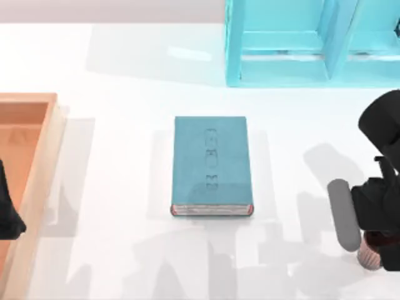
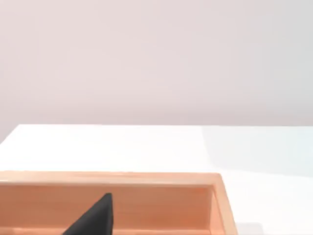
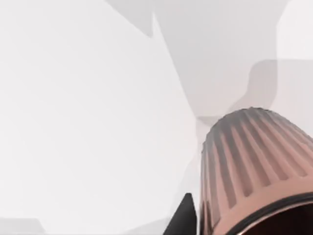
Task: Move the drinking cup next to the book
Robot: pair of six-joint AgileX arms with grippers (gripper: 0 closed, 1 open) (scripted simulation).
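Right wrist view: right gripper's dark fingertip [image 3: 185, 215] pokes up at the bottom edge, right beside the drinking cup [image 3: 254, 161]. Cup fills the lower right of the frame, ribbed reddish-brown wall, dark rim at the corner. Only one fingertip is in frame, so whether the jaws are clamped on the cup or just around it: cannot tell. White table [image 3: 88, 122] with grey shadows behind.

Top view: right gripper [image 1: 375, 240] sits at the lower right edge of the frame, black body over the cup [image 1: 370, 257], of which just a ribbed pinkish bit peeks out below the arm. A grey cylinder part of the arm [image 1: 344, 214] lies just left of it. Cup is well apart from the book [image 1: 211, 164], which lies flat and closed in the middle of the frame, teal cover up, pale page edges toward the bottom. Light cyan shelf frame [image 1: 312, 44] at upper right. Wooden tray [image 1: 39, 162] at the left edge.

Left arm [image 1: 9, 212] parked at the left edge over the tray. Left wrist view: black fingertip [image 2: 95, 218] at bottom left above the tray's wooden inner wall [image 2: 161, 205], white table beyond; jaw state cannot tell.
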